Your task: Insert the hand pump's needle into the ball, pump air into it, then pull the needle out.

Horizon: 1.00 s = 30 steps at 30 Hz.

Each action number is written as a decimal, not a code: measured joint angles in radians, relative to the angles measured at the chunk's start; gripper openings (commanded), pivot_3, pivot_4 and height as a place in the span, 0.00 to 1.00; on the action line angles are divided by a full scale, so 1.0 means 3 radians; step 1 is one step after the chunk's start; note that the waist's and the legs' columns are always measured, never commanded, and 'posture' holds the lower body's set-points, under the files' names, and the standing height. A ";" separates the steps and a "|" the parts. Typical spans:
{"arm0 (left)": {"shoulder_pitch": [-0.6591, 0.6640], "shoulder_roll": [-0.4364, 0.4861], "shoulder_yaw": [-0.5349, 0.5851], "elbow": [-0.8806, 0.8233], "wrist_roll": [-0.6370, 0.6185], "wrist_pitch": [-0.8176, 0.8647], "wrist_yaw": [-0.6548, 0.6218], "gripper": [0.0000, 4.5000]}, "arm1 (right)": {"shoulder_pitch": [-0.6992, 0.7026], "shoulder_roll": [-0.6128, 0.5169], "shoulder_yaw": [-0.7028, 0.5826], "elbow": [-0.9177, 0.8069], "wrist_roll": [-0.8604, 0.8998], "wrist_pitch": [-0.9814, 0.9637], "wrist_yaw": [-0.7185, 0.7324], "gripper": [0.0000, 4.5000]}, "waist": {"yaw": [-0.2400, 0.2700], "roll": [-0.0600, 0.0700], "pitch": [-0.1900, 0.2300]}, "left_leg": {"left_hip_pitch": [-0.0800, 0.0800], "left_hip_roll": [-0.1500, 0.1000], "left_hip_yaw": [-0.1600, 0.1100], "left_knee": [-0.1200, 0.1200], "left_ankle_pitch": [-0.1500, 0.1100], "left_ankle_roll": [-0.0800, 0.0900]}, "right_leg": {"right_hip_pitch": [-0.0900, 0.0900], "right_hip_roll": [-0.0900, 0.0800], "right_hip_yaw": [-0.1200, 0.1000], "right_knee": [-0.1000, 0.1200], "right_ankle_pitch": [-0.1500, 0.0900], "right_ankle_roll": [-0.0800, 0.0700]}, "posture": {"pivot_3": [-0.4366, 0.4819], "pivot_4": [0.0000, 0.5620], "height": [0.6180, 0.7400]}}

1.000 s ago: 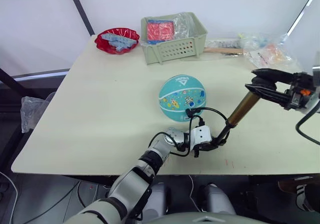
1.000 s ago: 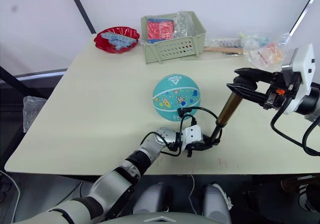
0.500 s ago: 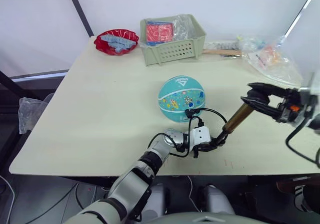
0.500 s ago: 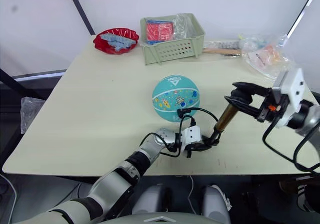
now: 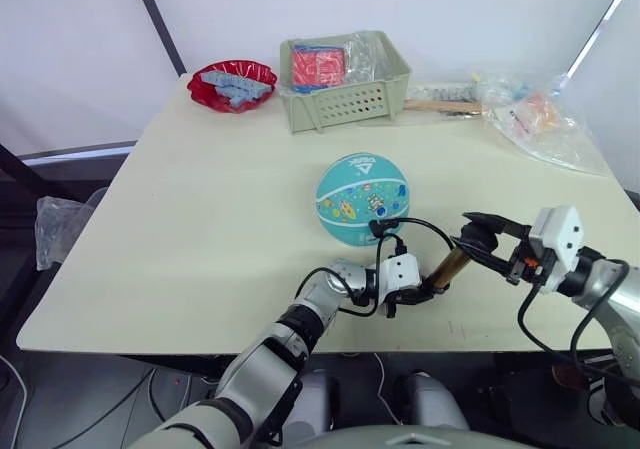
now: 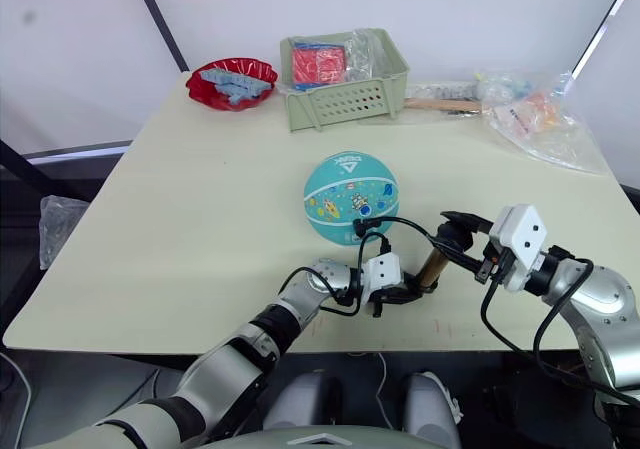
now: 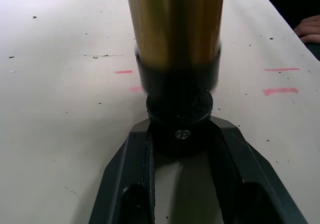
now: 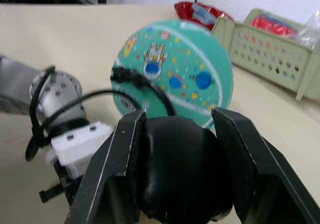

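A teal ball (image 5: pixel 362 197) with cartoon prints rests mid-table. The needle's black fitting (image 8: pixel 125 76) sits against the ball's near side, and the thin black hose (image 5: pixel 432 228) loops from it to the hand pump. My left gripper (image 5: pixel 432 287) is shut on the pump's black foot end (image 7: pixel 180 109), pressed to the table. The gold barrel (image 5: pixel 449 266) tilts up to the right, only a short stretch showing. My right gripper (image 5: pixel 478 237) is shut on the black handle (image 8: pixel 180 169), low and close to the foot.
A green basket (image 5: pixel 350 97) holding a red packet stands at the back, with a red bowl (image 5: pixel 233 81) to its left. Clear plastic bags (image 5: pixel 540 119) and a wooden stick (image 5: pixel 445 104) lie at the back right. The table's front edge (image 5: pixel 300 347) runs just below both grippers.
My right gripper has moved down and left with the handle, pushing it toward the foot. The pump now leans lower. The left gripper and ball stayed put.
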<state>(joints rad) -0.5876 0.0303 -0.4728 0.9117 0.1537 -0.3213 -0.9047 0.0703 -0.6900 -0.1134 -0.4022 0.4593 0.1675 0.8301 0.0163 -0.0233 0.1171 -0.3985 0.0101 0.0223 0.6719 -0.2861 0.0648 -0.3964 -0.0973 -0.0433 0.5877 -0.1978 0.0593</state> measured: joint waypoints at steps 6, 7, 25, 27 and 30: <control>0.0008 0.0012 0.0003 -0.0005 0.0000 0.0000 -0.0001 0.24 | 0.0010 0.0032 0.0052 0.0023 -0.0074 -0.0130 -0.0019 0.35 | -0.0002 -0.0006 -0.0005 | 0.0001 0.0000 0.0000 0.0000 0.0000 0.0000 | 0.0000 0.0001 0.0000 0.0001 -0.0001 0.0000 | 0.48 0.27 0.98; 0.0020 0.0015 0.0012 -0.0024 -0.0001 0.0007 -0.0017 0.24 | 0.0010 0.0036 0.0058 0.0024 -0.0081 -0.0141 -0.0027 0.35 | -0.0004 -0.0006 -0.0005 | 0.0001 0.0000 0.0000 0.0000 0.0000 0.0000 | 0.0000 0.0001 0.0000 0.0001 -0.0001 0.0001 | 0.48 0.27 0.98; 0.0719 0.0546 0.0292 -0.1197 -0.0533 0.0463 -0.0618 1.00 | 0.0010 0.0074 0.0057 0.0004 -0.0079 -0.0209 -0.0064 0.35 | -0.0028 0.0021 0.0019 | -0.0003 0.0002 0.0000 -0.0011 0.0003 0.0006 | -0.0015 0.0002 0.0005 0.0007 -0.0010 -0.0012 | 0.48 0.27 0.98; 0.0805 0.0649 0.0347 -0.1335 -0.0609 0.0518 -0.0681 1.00 | 0.0007 0.0074 0.0053 0.0002 -0.0079 -0.0212 -0.0071 0.35 | -0.0020 0.0031 0.0025 | -0.0004 0.0002 0.0000 -0.0011 0.0005 0.0008 | -0.0017 0.0001 0.0005 0.0007 -0.0011 -0.0013 | 0.48 0.27 0.98; 0.0986 0.0818 0.0469 -0.1640 -0.0814 0.0675 -0.0795 1.00 | -0.0003 0.0114 0.0038 0.0002 -0.0066 -0.0202 -0.0122 0.35 | -0.0006 0.0041 0.0037 | -0.0008 0.0001 0.0001 -0.0010 0.0004 0.0005 | -0.0018 -0.0001 0.0006 0.0006 -0.0010 -0.0013 | 0.48 0.27 0.98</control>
<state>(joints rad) -0.2919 0.2756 -0.3321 0.4196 -0.0905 -0.1188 -1.1432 0.0695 -0.6558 -0.1020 -0.4015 0.4394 0.1068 0.7936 0.0144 -0.0110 0.1283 -0.4009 0.0106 0.0225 0.6689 -0.2850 0.0663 -0.4017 -0.0975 -0.0416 0.5896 -0.2009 0.0554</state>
